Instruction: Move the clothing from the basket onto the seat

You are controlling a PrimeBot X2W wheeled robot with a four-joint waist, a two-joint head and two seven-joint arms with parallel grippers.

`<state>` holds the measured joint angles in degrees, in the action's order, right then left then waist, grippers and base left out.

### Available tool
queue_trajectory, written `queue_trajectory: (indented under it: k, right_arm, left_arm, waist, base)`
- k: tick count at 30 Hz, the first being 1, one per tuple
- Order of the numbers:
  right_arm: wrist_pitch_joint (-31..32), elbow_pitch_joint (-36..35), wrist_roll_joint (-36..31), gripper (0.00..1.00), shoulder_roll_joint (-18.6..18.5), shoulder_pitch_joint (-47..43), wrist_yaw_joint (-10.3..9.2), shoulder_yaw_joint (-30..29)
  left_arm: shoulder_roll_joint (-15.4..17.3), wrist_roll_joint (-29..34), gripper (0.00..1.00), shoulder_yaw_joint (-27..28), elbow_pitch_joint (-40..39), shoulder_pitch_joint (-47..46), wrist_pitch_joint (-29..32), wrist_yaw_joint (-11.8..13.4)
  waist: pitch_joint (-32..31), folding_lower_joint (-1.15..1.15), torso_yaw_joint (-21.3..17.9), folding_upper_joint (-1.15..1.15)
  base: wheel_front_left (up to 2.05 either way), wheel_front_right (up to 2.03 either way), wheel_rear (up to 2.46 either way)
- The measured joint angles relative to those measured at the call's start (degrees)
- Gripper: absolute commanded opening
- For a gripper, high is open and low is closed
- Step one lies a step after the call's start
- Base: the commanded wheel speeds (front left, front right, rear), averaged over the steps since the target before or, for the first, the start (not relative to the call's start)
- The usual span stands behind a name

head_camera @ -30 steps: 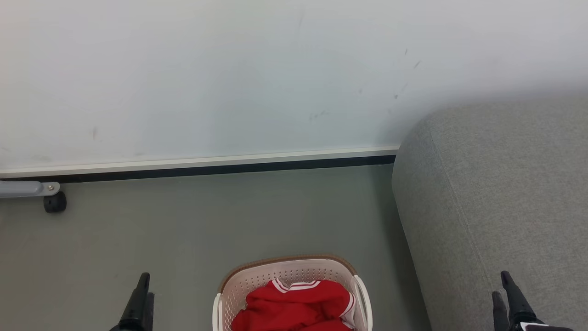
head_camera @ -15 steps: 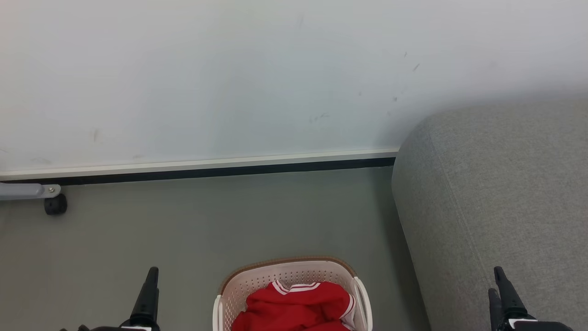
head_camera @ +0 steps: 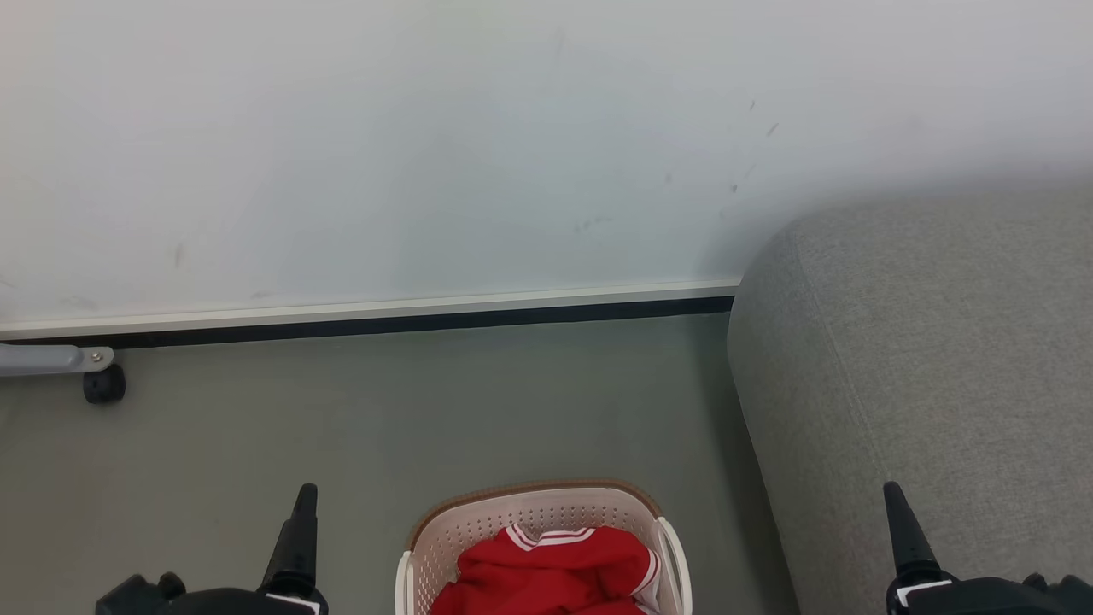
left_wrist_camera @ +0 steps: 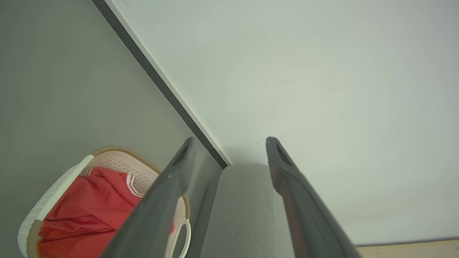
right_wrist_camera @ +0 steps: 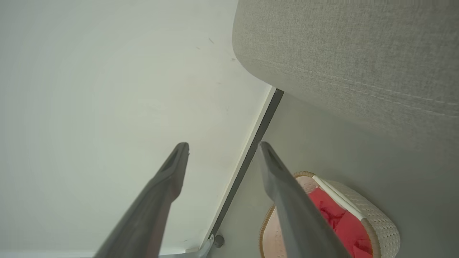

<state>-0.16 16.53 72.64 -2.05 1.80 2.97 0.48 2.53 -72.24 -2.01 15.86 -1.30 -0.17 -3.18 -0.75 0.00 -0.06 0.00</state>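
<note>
The clothing (head_camera: pixel 551 572) lies in the basket (head_camera: pixel 529 508) on the floor (head_camera: pixel 384 410) beside the seat (head_camera: pixel 922 359); the left hand (left_wrist_camera: pixel 230 143) and right hand (right_wrist_camera: pixel 221 147) are both spread, holding nothing.

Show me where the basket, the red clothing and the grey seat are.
basket (head_camera: pixel 546 511), head view, on its perforated back wall.
clothing (head_camera: pixel 555 574), head view, on the red fabric below the collar.
seat (head_camera: pixel 939 359), head view, on its grey upholstery.

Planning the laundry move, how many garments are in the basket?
1 clearly: a red garment heaped in the basket; others may lie hidden underneath.
</note>
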Motion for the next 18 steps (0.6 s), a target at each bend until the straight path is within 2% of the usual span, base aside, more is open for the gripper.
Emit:
queue_trajectory:
  k: [18]
  right_arm:
    - [-3.53, -1.59, -16.08, 1.00, -2.15, 0.00, -2.46, 5.71]
  left_arm:
    - [2.57, 18.62, 1.00, -4.04, -1.69, -0.31, -3.48, 2.76]
  waist:
    - [-0.25, 0.00, -0.16, 0.00]
  base:
    - [0.00, 0.00, 0.00]
